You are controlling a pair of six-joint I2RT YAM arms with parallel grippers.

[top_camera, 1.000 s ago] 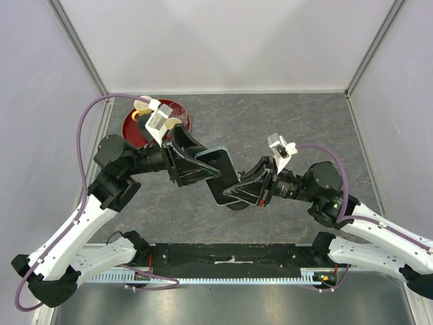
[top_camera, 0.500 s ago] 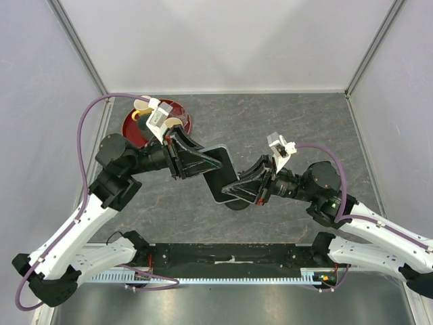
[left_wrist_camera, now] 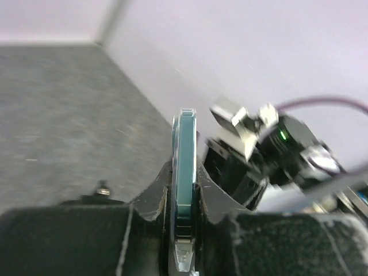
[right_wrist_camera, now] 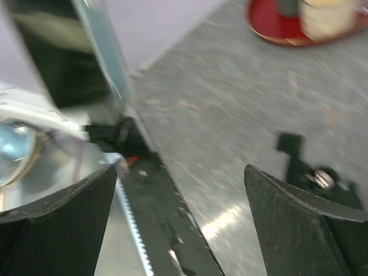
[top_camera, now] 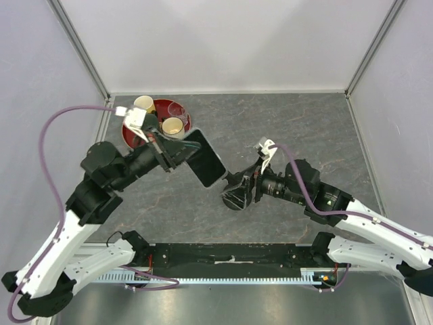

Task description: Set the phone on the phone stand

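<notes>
The phone (top_camera: 206, 160) hangs above the table, its left end pinched in my left gripper (top_camera: 181, 152). In the left wrist view the phone (left_wrist_camera: 185, 155) shows edge-on, with both fingers of that gripper (left_wrist_camera: 184, 179) tight against its faces. My right gripper (top_camera: 241, 187) stands wide open below and to the right of the phone, apart from it, over the phone stand (top_camera: 233, 201), whose round base is partly hidden. From the right wrist, the phone (right_wrist_camera: 66, 54) floats at the upper left, nothing lies inside the gripper (right_wrist_camera: 179, 172), and the stand's small bracket (right_wrist_camera: 289, 144) shows beside the right finger.
A red tray (top_camera: 132, 128) with several cups (top_camera: 172, 125) sits at the back left, just behind the left wrist, and it shows as the tray (right_wrist_camera: 270, 31) in the right wrist view. A black rail (top_camera: 230, 256) runs along the table's front edge.
The left gripper closed on the phone and carried it up and to the left. The right gripper opened, let go of the phone and moved down over the stand.
</notes>
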